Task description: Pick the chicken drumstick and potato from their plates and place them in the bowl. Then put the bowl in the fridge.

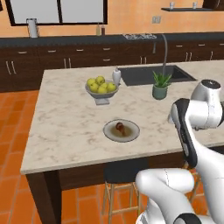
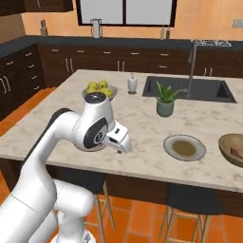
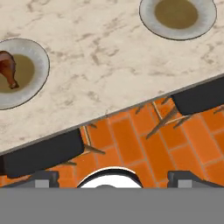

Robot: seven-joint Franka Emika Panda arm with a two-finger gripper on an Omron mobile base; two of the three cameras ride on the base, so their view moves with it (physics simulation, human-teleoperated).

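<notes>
Reddish-brown meat, thick at one end and tapering to a paler orange-tan bone knob: the chicken drumstick (image 3: 8, 69) lies on a round flat grey plate with a brownish-olive centre (image 3: 38, 59), on the pale veined marble island top (image 1: 65, 118), near its front edge. A 2nd plate of the same sort (image 2: 184, 147), bare, sits further along the same edge, well apart from the 1st. Just beyond it, at the edge of the right base view, is the round tan-brown wooden bowl w/ a thick rim (image 2: 230, 148); a small reddish bit shows inside, too small to identify. So: 2 plates, 1 wooden bowl, 1 drumstick. The two-finger gripper (image 3: 113, 178) hangs off the counter's front edge over orange floor tiles (image 3: 131, 140) and 2 dark stool seats (image 3: 41, 153), fingers spread wide, nothing between them. Also on the island: 1 grey footed bowl of yellow-green fruit (image 1: 101, 87), 1 small potted green plant (image 1: 160, 85), 1 white dispenser bottle (image 1: 116, 75), and a dark inset sink w/ a curved tap (image 1: 151, 74).
</notes>
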